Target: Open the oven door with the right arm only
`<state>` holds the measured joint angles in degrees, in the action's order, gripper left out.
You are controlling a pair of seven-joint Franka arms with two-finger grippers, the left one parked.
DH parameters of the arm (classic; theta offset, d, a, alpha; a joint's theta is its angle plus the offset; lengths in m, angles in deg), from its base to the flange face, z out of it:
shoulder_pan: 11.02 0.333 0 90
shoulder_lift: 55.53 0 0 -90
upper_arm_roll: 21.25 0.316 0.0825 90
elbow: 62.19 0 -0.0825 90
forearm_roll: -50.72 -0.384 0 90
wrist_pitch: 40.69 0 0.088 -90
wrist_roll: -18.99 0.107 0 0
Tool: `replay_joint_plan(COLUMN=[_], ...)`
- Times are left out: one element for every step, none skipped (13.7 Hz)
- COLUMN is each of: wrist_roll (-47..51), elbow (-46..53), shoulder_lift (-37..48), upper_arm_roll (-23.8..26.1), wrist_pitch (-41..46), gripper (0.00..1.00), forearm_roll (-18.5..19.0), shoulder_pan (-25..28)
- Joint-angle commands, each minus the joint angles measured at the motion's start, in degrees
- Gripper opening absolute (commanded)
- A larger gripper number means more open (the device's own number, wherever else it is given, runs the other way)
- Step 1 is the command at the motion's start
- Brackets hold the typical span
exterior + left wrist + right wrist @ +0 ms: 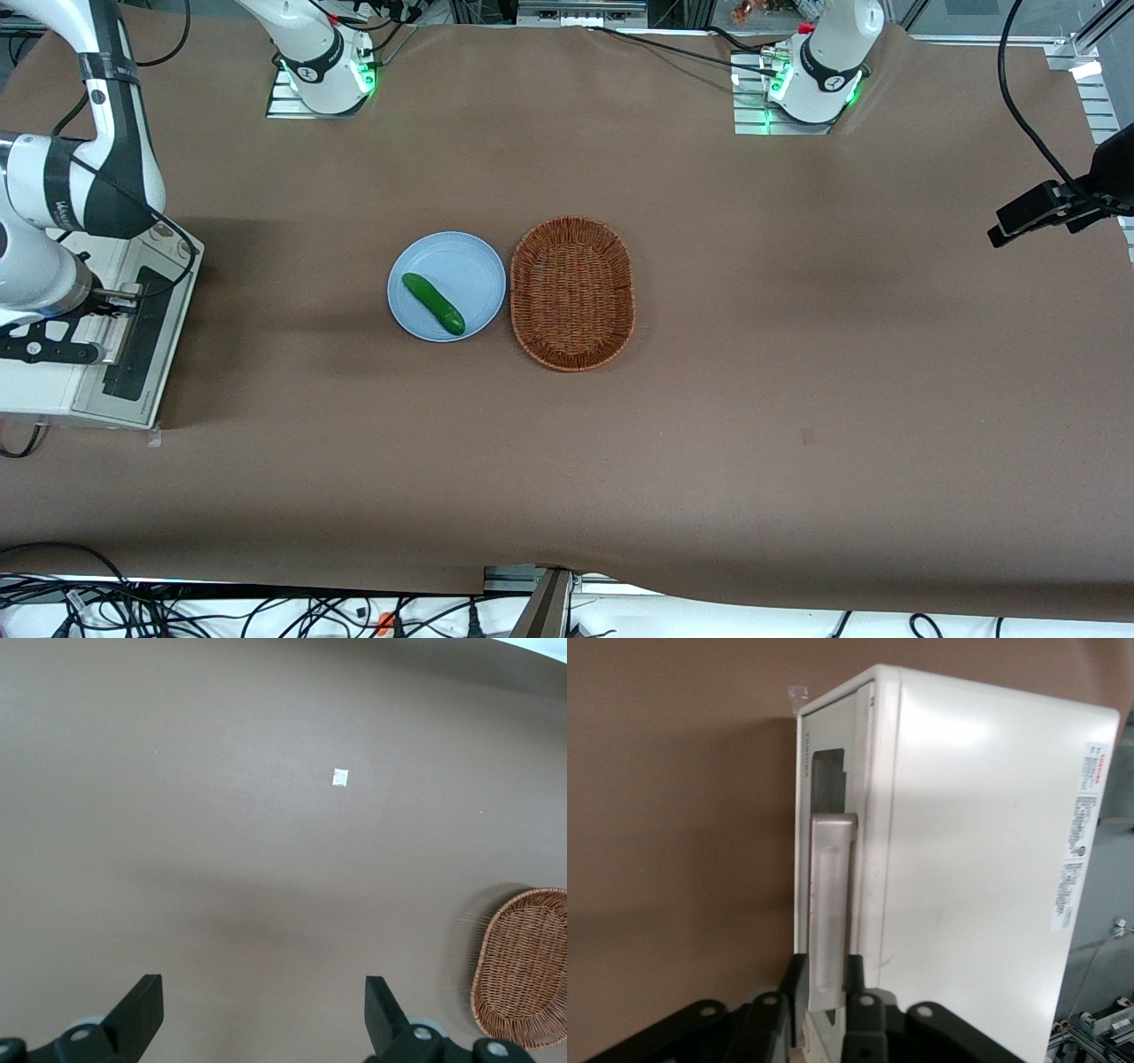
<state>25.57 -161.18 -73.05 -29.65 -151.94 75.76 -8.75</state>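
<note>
**Pincer closed around the oven door handle**

The oven stands at the edge of the surface at the working arm's end, about midway between the edge nearest the front camera and the edge where the arm bases are; its white top faces up and its front looks toward the middle of the surface; the oven door is the silver-grey panel with the dark window on that front, and in the front view it seems to lie flat against the oven body, though I cannot tell if it is fully shut; the right arm reaches down over the oven top, and its pincer is at the door, at the end of the handle farther from the front camera; in the right wrist view the long silver handle runs between the two black fingers of the pincer, which sit narrow on each side of the bar and appear to grip it

Near the centre of the surface lies a blue plate with a green cucumber on it; a woven oval basket lies just beside the plate, toward the parked arm's end; both are well apart from the oven
</note>
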Motion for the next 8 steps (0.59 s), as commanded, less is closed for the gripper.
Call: replay_joint_plan(wrist_roll=[2.56,2.65,2.65,3.00,3.09,3.18,3.18,3.09], elbow=[-0.50,-0.50,-1.11,-1.90,-2.87,-3.57,-3.67,-3.75], shoulder_lift=[-1.54,-1.98,-2.51,-2.69,-2.60,-2.52,-2.60,-2.69], upper_arm_roll=[0.05,0.05,0.05,0.05,0.05,0.05,0.05,-0.04], wrist_pitch=[-1.78,-1.78,-1.87,-2.22,-3.09,-3.71,-3.89,-4.32], gripper=[0.00,0.00,0.00,0.00,0.00,0.00,0.00,0.00], forearm_roll=[2.29,2.81,4.12,5.27,5.89,6.07,6.16,6.16], shoulder_pan=[-0.16,-0.16,-0.16,-0.16,-0.16,-0.25,-0.25,-0.33])
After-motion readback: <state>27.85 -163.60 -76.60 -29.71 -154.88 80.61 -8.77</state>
